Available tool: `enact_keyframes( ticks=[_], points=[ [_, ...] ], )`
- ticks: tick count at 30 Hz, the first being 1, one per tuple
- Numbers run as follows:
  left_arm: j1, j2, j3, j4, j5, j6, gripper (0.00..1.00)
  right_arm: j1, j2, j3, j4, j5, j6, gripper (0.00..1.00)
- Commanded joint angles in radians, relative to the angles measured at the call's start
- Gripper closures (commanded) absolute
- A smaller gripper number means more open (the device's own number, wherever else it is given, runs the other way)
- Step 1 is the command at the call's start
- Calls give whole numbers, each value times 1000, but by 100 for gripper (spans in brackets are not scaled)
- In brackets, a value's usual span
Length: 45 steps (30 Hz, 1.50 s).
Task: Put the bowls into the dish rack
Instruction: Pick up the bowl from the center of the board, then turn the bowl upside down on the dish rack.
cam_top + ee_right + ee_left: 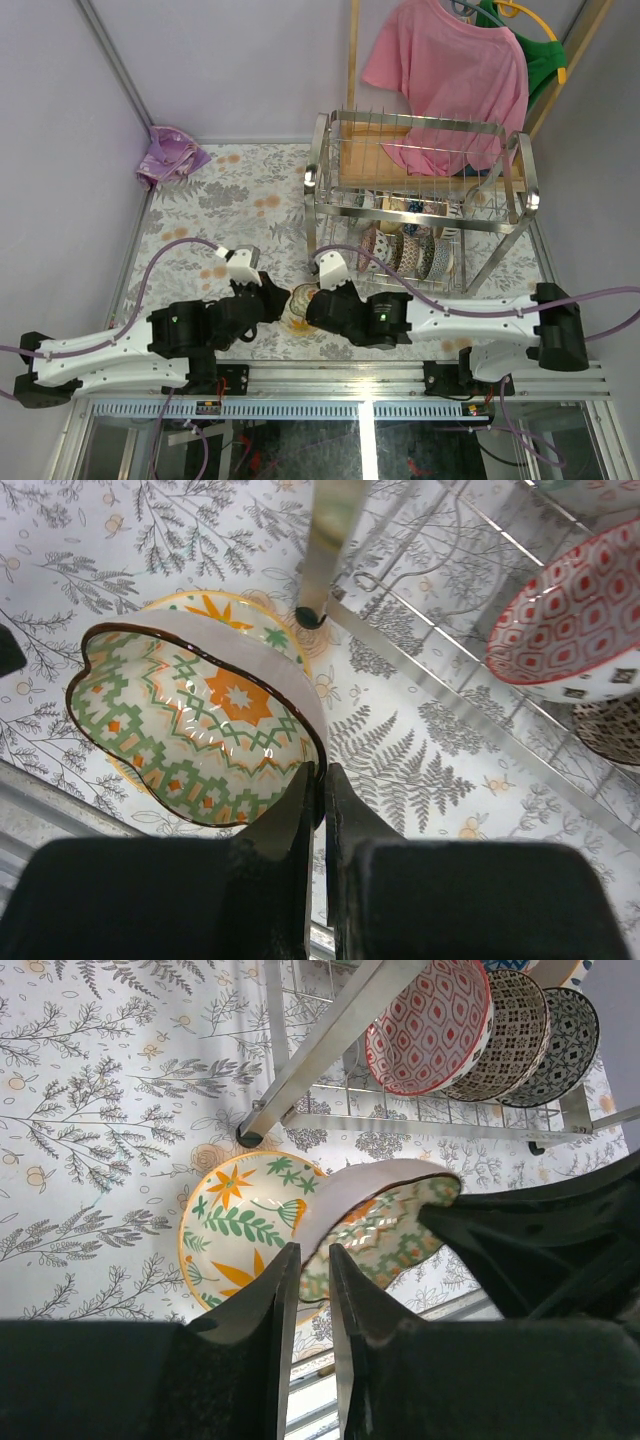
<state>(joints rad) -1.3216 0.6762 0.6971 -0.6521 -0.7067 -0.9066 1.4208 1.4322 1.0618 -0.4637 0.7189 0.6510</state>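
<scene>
Pick-up: right fingers [285, 825] pinch the green bowl [190, 720] by its rim above the orange bowl [235, 1225], at 6 o'clock on the desk [230, 190]. Left fingers [270, 1310] straddle it, grip unclear. Next: carry it toward 1 o'clock into the dish rack [318, 165].

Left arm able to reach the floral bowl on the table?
Probably yes: the floral bowl sits just beyond the left tool, one side bare. The green bowl, pinched by the right tool, overhangs the other side.
</scene>
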Motion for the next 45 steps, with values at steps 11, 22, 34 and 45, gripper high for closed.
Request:
enact_keyframes(
  ticks=[11,22,34,45],
  points=[
    [-3,-18,-4,59,43,36,81,9,-304,-105,-26,191,-23,100],
    [-3,73,-1,186,125,80,80,7,-366,-145,-118,229,35,100],
    [-3,119,-63,564,382,188,45,7,-482,-172,-11,46,-18,100],
    [-4,-16,-13,515,401,214,46,7,-644,-125,-107,62,-14,100]
  ],
)
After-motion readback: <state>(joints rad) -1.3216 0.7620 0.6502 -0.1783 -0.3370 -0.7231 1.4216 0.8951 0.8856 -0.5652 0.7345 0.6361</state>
